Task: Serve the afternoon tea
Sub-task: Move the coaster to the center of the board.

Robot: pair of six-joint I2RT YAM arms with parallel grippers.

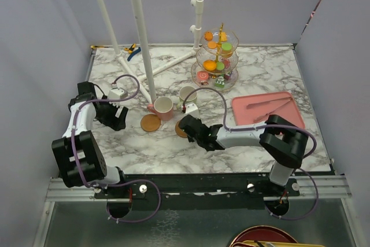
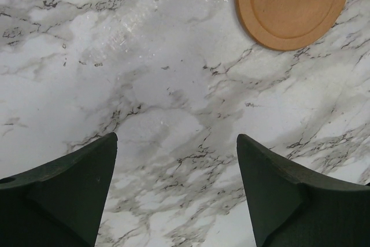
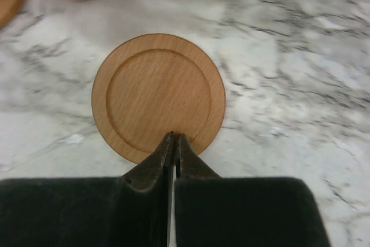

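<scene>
My right gripper [image 3: 174,137], jaws pressed together and holding nothing, points at the six o'clock rim of a round, dished wooden coaster [image 3: 158,96] on the veined marble table [image 3: 300,91]. My left gripper [image 2: 176,138] gapes wide and empty, the second coaster [image 2: 292,4] lying at one o'clock.

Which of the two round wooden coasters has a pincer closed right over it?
The right-hand coaster: the right pincer, shut, overlaps its near edge. The other coaster lies uncovered beside the pink mug.
</scene>
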